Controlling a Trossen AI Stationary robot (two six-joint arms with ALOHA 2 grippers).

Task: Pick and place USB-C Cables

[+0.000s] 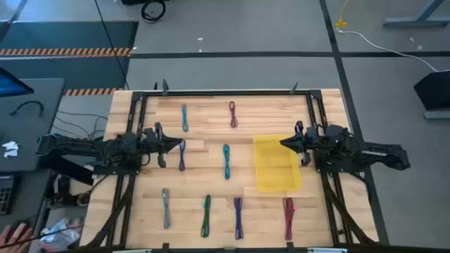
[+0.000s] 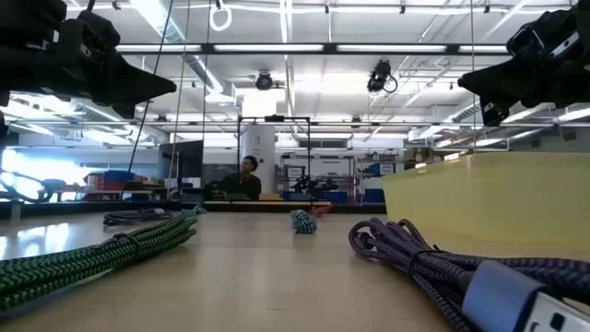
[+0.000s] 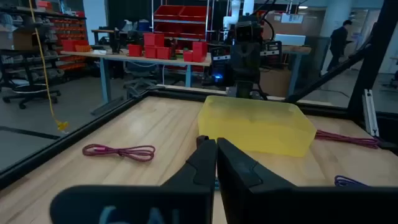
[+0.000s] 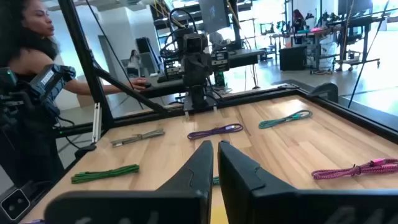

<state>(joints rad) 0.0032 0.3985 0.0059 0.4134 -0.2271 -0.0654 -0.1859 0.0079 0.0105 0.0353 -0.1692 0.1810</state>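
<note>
High view | purple cable just beside left hand, seemingly apart

arms: two, matte black, jointed | end effector: tapered black fingers | wiring: thin black cables

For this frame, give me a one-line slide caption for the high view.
Eight USB-C cables lie around an empty yellow bin; left gripper and right gripper hover shut.

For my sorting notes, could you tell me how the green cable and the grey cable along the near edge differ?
The green cable is dark green; the grey cable is pale grey. The green one lies nearer the table's middle, next to a purple cable; the grey one lies closer to the left side. Both are folded bundles lying flat on the table, untouched.
</note>
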